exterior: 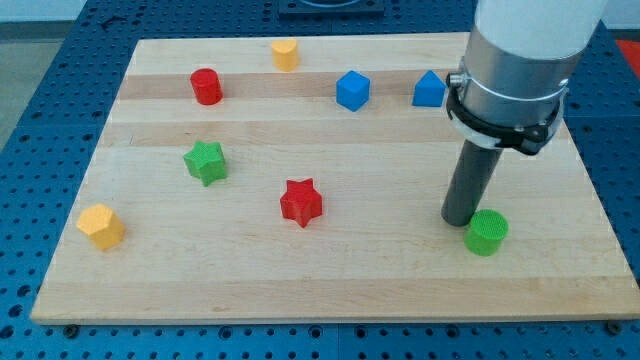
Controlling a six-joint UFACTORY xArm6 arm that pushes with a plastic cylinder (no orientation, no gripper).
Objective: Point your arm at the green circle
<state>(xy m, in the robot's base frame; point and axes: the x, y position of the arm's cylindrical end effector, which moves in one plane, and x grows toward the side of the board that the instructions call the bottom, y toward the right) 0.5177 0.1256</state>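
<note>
Green circle (486, 232) sits just beside my tip (459, 220).

Wooden board (330, 290) lies on a blue perforated bench (40, 120). On it: green circle (486, 232), green star (206, 162), red star (301, 202), red cylinder (207, 87), two blue blocks (352, 90) (429, 90), two yellow blocks (285, 54) (101, 226).

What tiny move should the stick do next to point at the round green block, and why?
Probably hardly any: my tip already sits just to the view's left of the green circle, close beside or touching it. I would nudge it slightly toward the view's right, gently, so the block isn't pushed away.
</note>
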